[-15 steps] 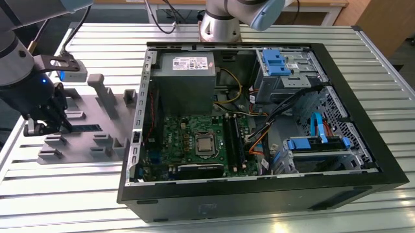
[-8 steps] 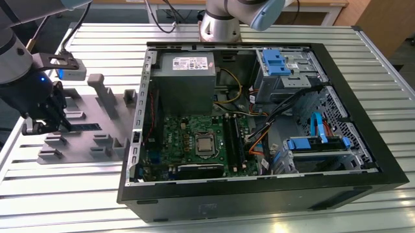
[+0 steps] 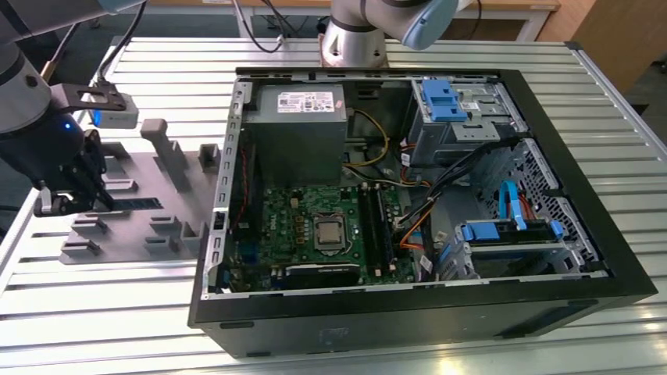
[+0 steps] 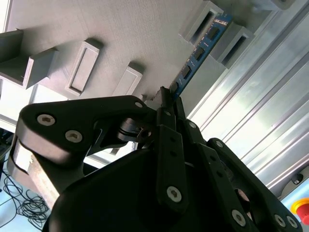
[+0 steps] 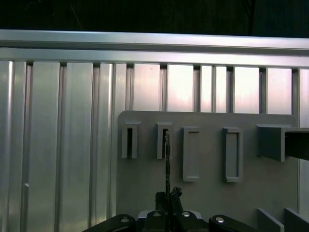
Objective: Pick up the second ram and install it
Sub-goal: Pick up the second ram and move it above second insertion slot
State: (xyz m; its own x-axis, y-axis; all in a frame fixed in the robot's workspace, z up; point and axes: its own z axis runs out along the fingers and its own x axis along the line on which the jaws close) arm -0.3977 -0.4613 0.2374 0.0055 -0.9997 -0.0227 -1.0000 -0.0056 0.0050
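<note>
The second ram (image 4: 198, 48) is a thin blue strip with dark chips. Its far end is in the air above the grey holder plate (image 4: 96, 29). My gripper (image 4: 166, 99) is shut on its near end. In the first wrist view the ram (image 5: 167, 159) appears edge-on, running from my gripper (image 5: 167, 197) towards a slot on the plate (image 5: 207, 193). In the exterior view my gripper (image 3: 78, 201) hangs low over the holder plate (image 3: 136, 180) at that view's left, with the ram (image 3: 136, 202) held in its fingers.
An open black computer case (image 3: 417, 312) lies to the exterior view's right of the plate. It holds a green motherboard (image 3: 312, 226) with long black slots (image 3: 376, 226), a grey power supply (image 3: 295, 125) and blue drive bays (image 3: 448, 101). The table (image 3: 105, 312) is ribbed aluminium.
</note>
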